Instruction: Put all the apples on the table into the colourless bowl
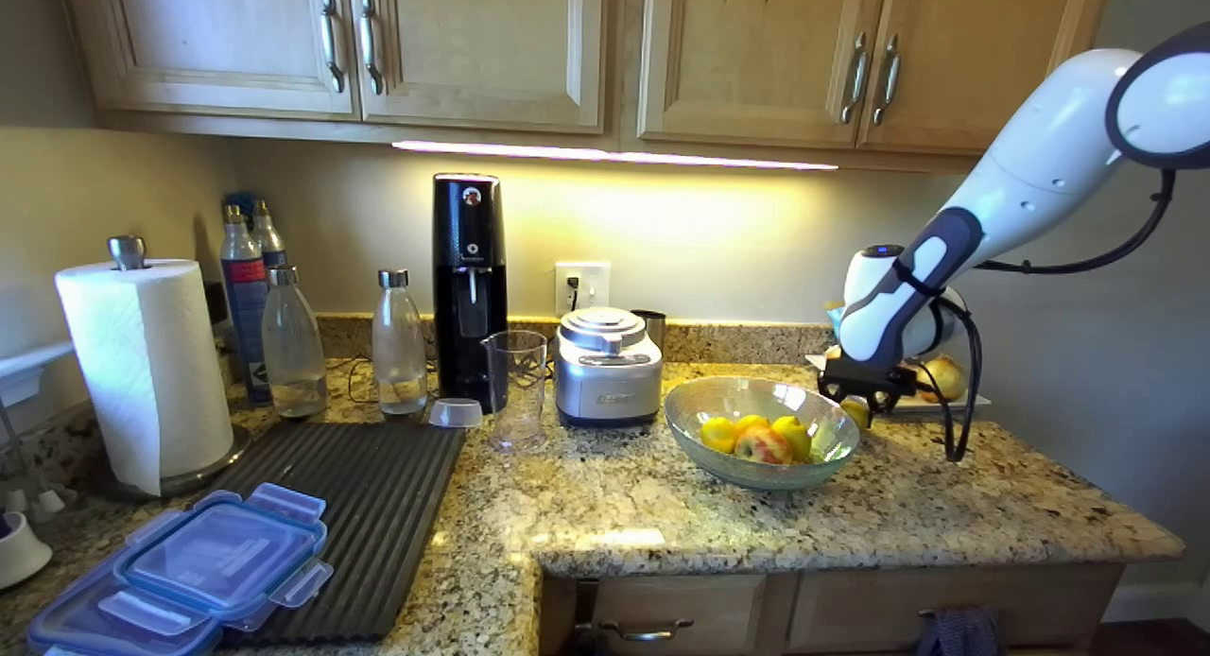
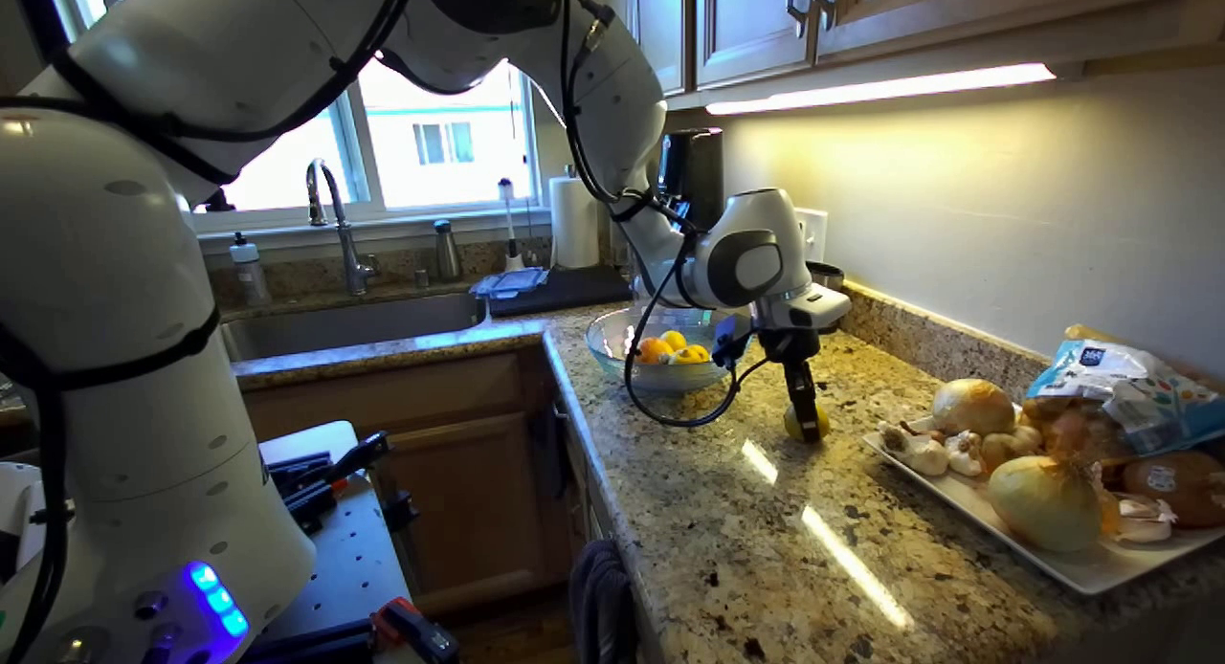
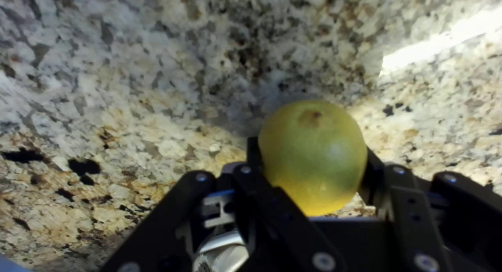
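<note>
1. Speckled granite table (image 3: 117, 87) across nearly the whole wrist view. Right of centre, a yellow-green apple (image 3: 313, 158) between the fingers (image 3: 254, 150) of the gripper (image 3: 311, 148), spread about as wide as the apple itself. Seems to touch on both sides; cannot tell whether squeezed or merely straddled.
2. Chief danger at pickup: smooth, round skin. Could roll or squirt free on lifting, from a weak squeeze or contact off the widest part.
3. In an exterior view, same apple (image 2: 791, 426) right of centre, partly behind a dark finger and apparently on the table. Up and to the left, colourless bowl (image 2: 670, 381); at lower right, plate (image 2: 962, 501) of onions (image 2: 1045, 503). Across the bowl in the frame, a drooping cable loop (image 2: 684, 424): liable to snag the rim during the carry, from so much slack.
4. In an exterior view, bowl (image 1: 756, 474) right of centre with several apples (image 1: 794, 440) inside, and gripper just right of the rim. Calls for a clear lift next; otherwise could strike the rim from travelling too low, and shove the bowl toward the silver appliance (image 1: 608, 391) near mid-frame.
5. On release, could bounce out off the apples inside, from too high a drop.
</note>
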